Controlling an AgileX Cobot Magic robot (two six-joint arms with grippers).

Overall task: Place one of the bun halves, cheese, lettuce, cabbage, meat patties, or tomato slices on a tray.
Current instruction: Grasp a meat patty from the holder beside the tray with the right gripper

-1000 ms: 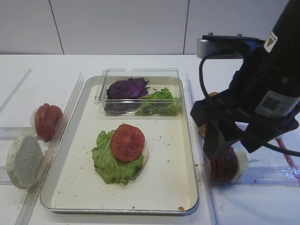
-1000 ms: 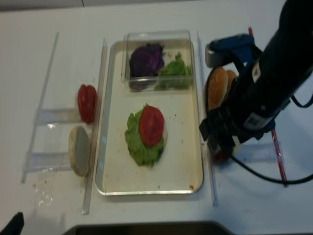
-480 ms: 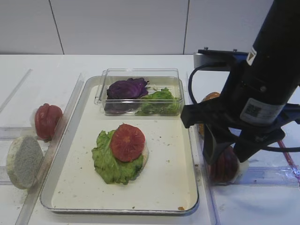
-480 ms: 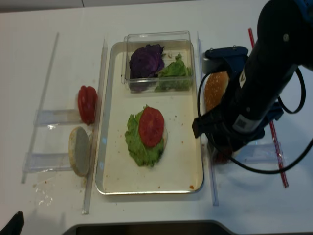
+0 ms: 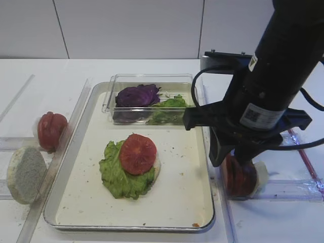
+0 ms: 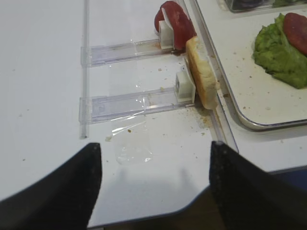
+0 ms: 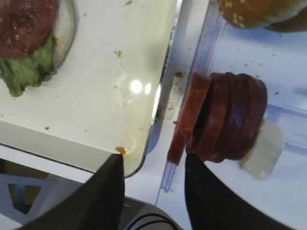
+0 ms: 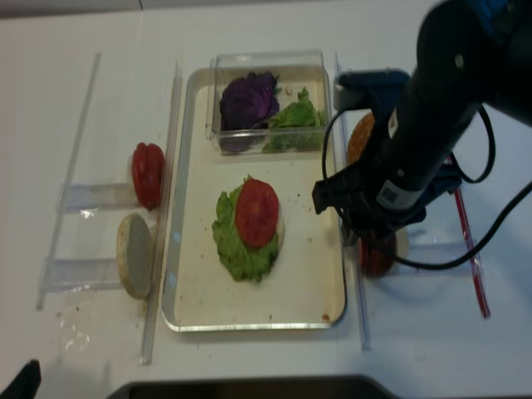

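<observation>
Shifted leftward, right arm hangs upright — tool point(image 7: 151, 189) parted (nothing clamped) beside meat patties point(image 7: 223, 120).

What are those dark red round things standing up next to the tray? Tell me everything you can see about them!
Those are the meat patties: several thick round discs standing on edge in a tight row, like sliced sausage. They look dark red-brown, duller than tomato. They sit in a clear plastic rack just outside the tray's right rim, with a small whitish block pressed against the far end. The right gripper hangs above the nearest patty, fingers spread, not touching it yet.
</observation>
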